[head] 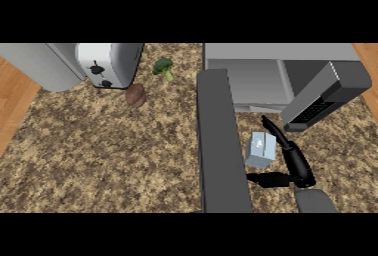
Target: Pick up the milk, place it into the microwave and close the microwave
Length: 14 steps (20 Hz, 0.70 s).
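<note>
Right hand [291, 167] enters from the lower right edge, palm beside the milk carton [261, 149], which stands on the speckled table [111, 160] in front of the microwave [255, 75]. Fingers [275, 131] are stretched out straight along the carton's right side and past its far end, toward the microwave; thumb [267, 179] sticks out to the left, just under the carton's near end. Fingers spread wide apart from the thumb, not curled round the carton; whether they actually touch its side cannot be told from this view. Carton is light blue-grey, tilted slightly, not inside the microwave. Microwave door [325, 97] stands open, swung out on the left, the keypad panel above the fingers. Door runs as a long grey bar up the middle of the view, just left of the carton; left hand cannot be made out. Far left: toaster [109, 64], with broccoli [164, 67] and a brown potato [136, 95] near it, well apart from the carton.
</note>
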### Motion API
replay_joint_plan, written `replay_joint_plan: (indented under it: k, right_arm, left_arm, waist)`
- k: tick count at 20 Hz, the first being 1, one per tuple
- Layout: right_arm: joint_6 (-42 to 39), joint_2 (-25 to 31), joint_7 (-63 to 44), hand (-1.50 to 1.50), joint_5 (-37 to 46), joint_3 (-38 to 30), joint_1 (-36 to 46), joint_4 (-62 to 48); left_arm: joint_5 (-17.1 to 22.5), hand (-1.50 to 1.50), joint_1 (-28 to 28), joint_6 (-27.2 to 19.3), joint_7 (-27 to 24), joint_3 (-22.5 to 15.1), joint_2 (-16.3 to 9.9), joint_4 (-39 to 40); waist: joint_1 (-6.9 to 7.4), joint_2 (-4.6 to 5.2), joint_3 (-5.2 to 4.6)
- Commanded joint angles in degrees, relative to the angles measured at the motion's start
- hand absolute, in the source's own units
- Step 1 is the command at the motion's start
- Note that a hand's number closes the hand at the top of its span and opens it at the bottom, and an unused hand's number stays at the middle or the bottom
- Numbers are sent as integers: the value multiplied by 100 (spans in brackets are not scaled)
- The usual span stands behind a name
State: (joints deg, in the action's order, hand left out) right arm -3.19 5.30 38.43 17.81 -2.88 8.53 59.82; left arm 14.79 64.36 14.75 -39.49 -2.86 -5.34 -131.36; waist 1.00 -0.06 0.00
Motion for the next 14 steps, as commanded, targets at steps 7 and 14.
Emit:
replay_joint_plan:
  k: [7,14]
  right_arm:
    - [1120,42,780,-150,603,-168,812,-1603]
    - [1640,258,1295,150,930,-285,1345,-2829]
  left_arm:
    - [-109,-150,-155,56,138,5,168,76]
    - [121,-150,-139,313,94,209,161,148]
  waist:
    - [1,18,6]
    - [29,29,8]
